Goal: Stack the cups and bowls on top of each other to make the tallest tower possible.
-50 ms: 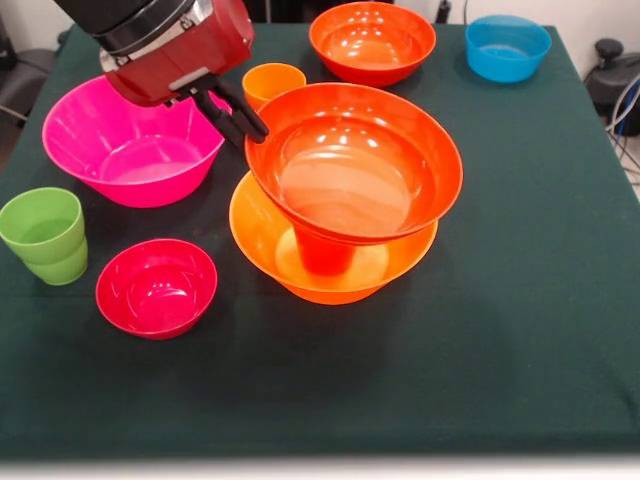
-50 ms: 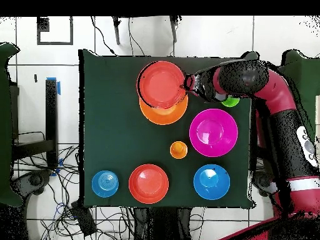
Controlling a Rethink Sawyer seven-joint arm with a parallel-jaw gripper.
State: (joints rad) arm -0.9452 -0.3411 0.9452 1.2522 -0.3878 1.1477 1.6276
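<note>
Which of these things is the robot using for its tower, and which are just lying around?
For the job: tower, pink bowl, crimson bowl, blue bowl, far red-orange bowl, orange cup, green cup, gripper.
Just lying about: cables on the floor, green tablecloth.

Wide bare strip of tabletop (image 1: 480, 380) along the near edge and down the right side, nothing standing there. Tower (image 1: 345, 190) sits mid-table; its tilted top bowl overhangs the base bowl and blocks approach from above. Pincer (image 1: 240, 118) is squeezed at that bowl's rim, with the pink bowl (image 1: 130, 140) close on one side and the orange cup (image 1: 273, 85) just behind. Green cup (image 1: 45, 235) and crimson bowl (image 1: 157, 287) crowd the left front. Far edge: red-orange bowl (image 1: 372, 42), blue bowl (image 1: 507, 47), a gap between them.
</note>
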